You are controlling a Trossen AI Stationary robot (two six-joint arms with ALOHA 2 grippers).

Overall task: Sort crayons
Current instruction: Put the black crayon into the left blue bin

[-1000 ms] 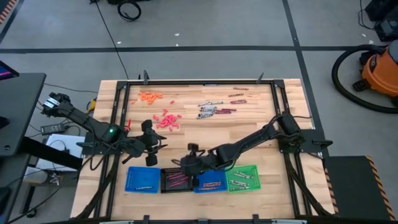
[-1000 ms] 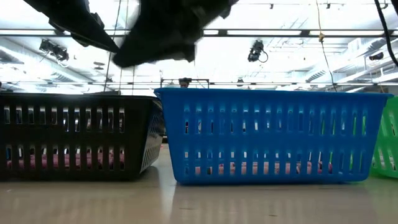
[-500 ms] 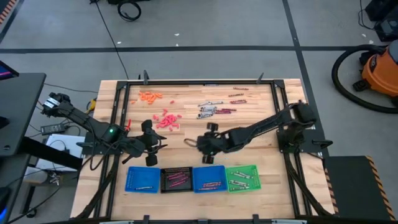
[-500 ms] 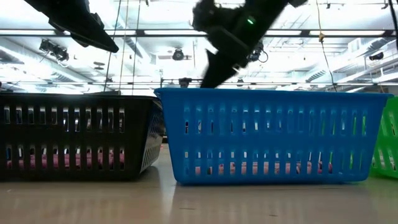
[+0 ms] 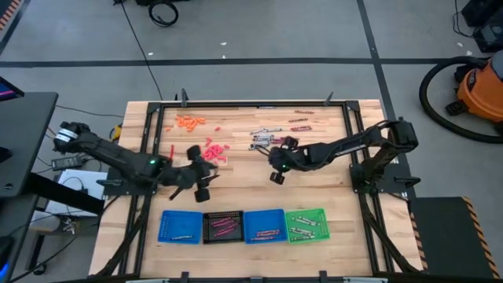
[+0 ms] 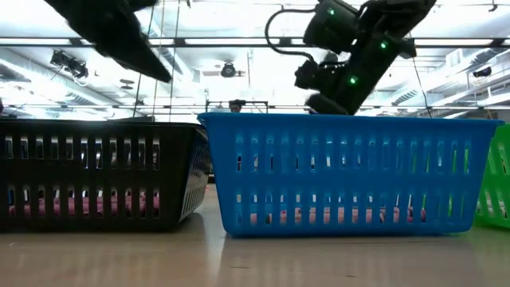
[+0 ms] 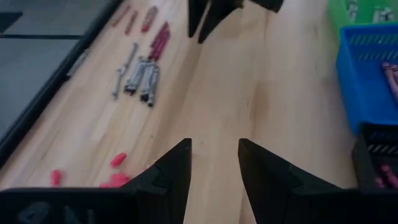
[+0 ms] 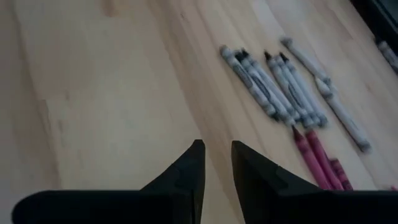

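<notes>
Currently, grey and maroon crayons [image 8: 283, 84] are seen lying loose on the wooden counter [image 5: 322, 181] just ahead of the right end effector [image 8: 216, 163], whose fingers are parted with nothing between them. About seven grey sticks and at least three maroon ones are counted there, side by side. The left end effector [image 7: 214, 163] is likewise held open and empty, with small red pieces [image 7: 117, 160] beside it. Four trays are counted nearer the counter's front edge: blue [image 5: 180, 226], black [image 5: 222, 227], blue [image 5: 264, 226] and green [image 5: 306, 224], each holding crayons.
</notes>
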